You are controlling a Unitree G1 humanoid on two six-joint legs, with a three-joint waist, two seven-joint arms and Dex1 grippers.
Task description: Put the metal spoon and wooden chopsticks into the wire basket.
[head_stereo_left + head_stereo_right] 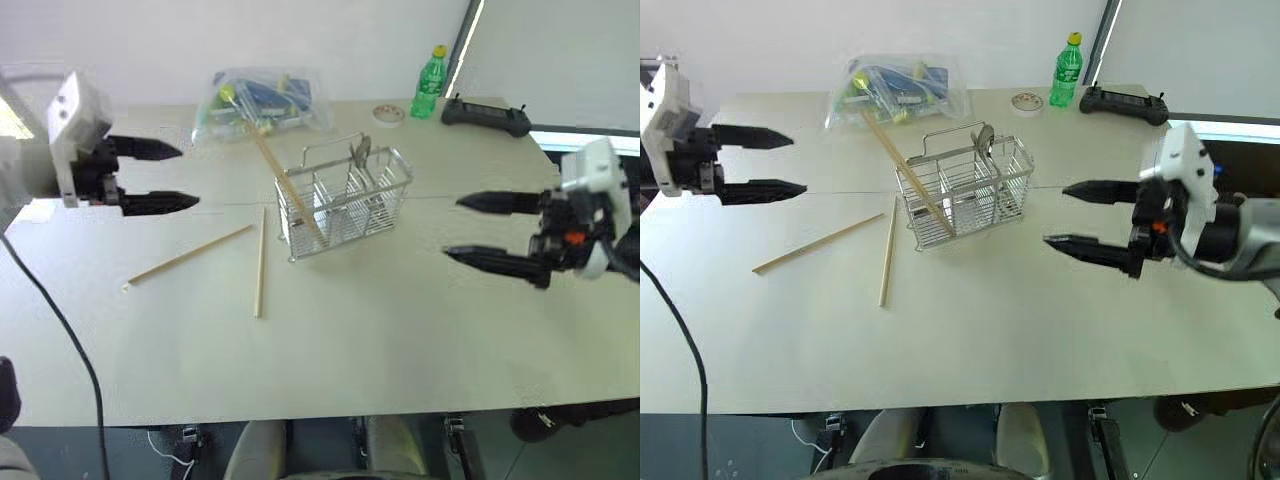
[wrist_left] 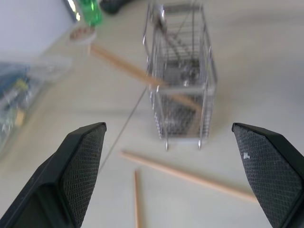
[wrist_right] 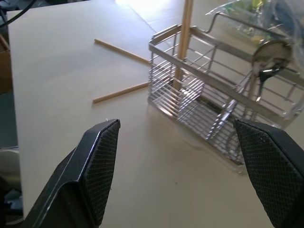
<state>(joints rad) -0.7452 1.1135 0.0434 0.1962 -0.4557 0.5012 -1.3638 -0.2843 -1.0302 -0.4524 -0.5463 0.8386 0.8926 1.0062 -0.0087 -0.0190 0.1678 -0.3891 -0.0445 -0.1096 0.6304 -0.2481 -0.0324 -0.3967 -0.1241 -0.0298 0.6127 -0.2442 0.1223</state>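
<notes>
The wire basket [image 1: 345, 200] stands mid-table. A metal spoon [image 3: 266, 59] stands in it, bowl up, at its right end [image 1: 361, 152]. One wooden chopstick [image 1: 285, 185] leans in the basket's left end, sticking out toward the far left. Two more chopsticks lie flat on the table left of the basket: one [image 1: 190, 255] slanted, one [image 1: 260, 262] nearly straight toward me. My left gripper [image 1: 165, 176] hangs open at the left, well clear of the basket, holding nothing. To the right of the basket, my right gripper [image 1: 480, 228] is open and empty, apart from it.
A clear plastic bag [image 1: 260, 103] with coloured items lies behind the basket. A green bottle [image 1: 428, 83], a tape roll [image 1: 388, 114] and a black controller [image 1: 486, 115] sit at the far right of the table [image 1: 400, 340]. A black cable [image 1: 60, 320] hangs at the left.
</notes>
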